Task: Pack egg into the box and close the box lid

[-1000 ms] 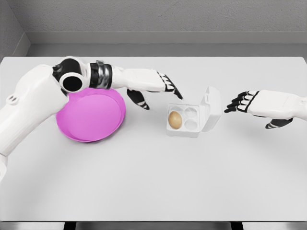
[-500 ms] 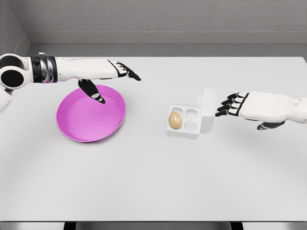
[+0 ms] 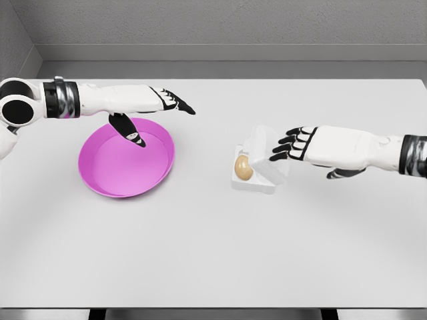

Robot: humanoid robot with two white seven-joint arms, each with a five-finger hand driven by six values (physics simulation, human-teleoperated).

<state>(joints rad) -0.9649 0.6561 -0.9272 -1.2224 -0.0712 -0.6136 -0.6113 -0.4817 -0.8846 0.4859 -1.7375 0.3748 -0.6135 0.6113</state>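
Surface: a plain white rectangular table [image 3: 200, 253] filled most of the head view, with a grey wall along its far edge.
Container: a small white moulded egg box [image 3: 257, 167] sat right of the table's centre, its base flat on the tabletop.
Lid: the white hinged lid [image 3: 265, 155] leaned over the tray from the right side, partly lowered, covering the right-hand cups.
Contents: one brown oval egg [image 3: 242, 167] lay in the near-left cup of the box, partly hidden by the lid's edge.
Right hand: the white right hand with black fingers [image 3: 313, 147] reached in from the right edge, fingers extended and released, grasping nothing; its fingertips [image 3: 281, 148] were at the back of the lid, contact likely but not certain.
Left hand: the white left hand with black fingers [image 3: 163, 103] hung above the far rim of the plate, well apart from the box, fingers stretched out, thumb pointing down, nothing held.
Other item: a round shallow magenta plate [image 3: 127, 160] sat on the left part of the table, nothing in it.
Obstruction: nothing stood between plate and box.
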